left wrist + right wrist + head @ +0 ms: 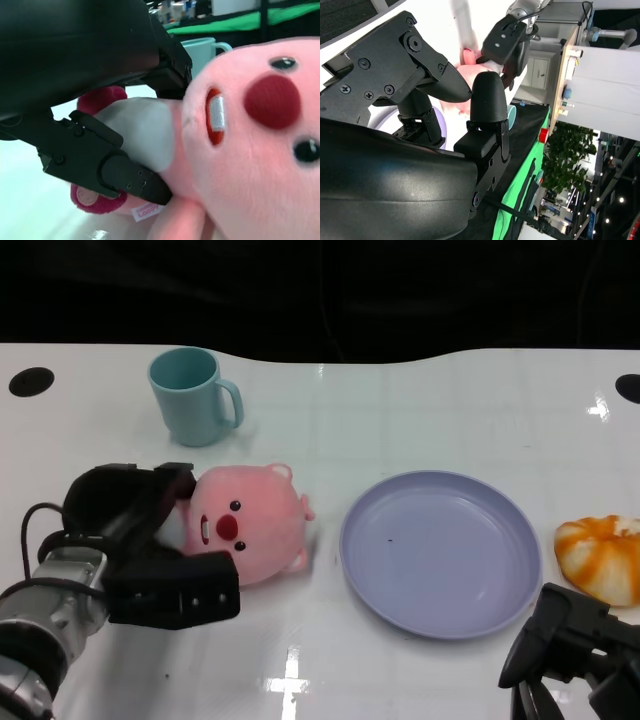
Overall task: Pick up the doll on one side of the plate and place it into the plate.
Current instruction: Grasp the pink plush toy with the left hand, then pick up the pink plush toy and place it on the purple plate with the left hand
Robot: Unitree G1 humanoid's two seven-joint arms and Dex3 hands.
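With the left hand (150, 550) clamped around the pink doll (250, 523) lying on the desk (420, 400) left of the plate (440, 552), a firm grip should precede lifting; the right hand (575, 640) holds nothing.

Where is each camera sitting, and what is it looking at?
Head view: up on the robot, looking down at the table; both hands show, the left hand around the pink doll.
Left wrist view: behind the left hand, close on the doll's face; black fingers show.
Right wrist view: behind the right hand, facing across the table.
Shared: all three show the doll; head and left wrist show the teal mug.
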